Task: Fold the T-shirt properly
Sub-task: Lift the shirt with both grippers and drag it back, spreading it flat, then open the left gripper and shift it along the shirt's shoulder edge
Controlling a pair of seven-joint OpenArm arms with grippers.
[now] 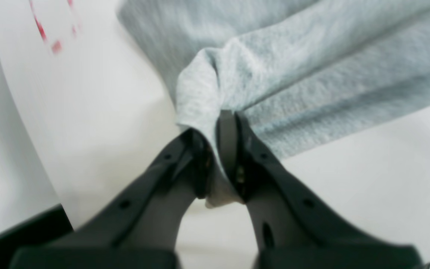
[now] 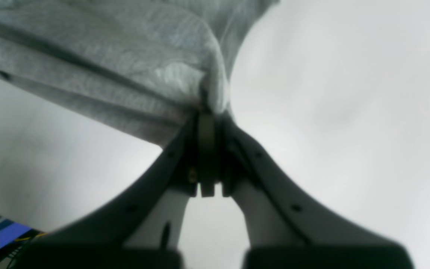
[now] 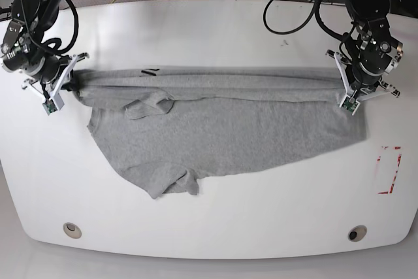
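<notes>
The light grey T-shirt [image 3: 222, 129] is stretched taut across the white table [image 3: 209, 227], its far edge pulled into a straight ridge between my two grippers. The left gripper [image 3: 346, 82], on the right side of the base view, is shut on one end of that ridge; in the left wrist view the cloth [image 1: 274, 74] bunches between its fingers [image 1: 230, 142]. At the other end the right gripper [image 3: 70, 82] is shut on the shirt [image 2: 125, 56], cloth gathered at its fingertips [image 2: 206, 130]. One sleeve [image 3: 173, 184] lies toward the front, another sleeve [image 3: 149, 106] is folded onto the body.
A red dashed rectangle [image 3: 390, 169] is marked on the table at the front right, also seen as red marks [image 1: 45, 33] in the left wrist view. Two round holes [image 3: 72, 229] [image 3: 356, 233] sit near the front edge. Cables [image 3: 294, 4] lie behind the table.
</notes>
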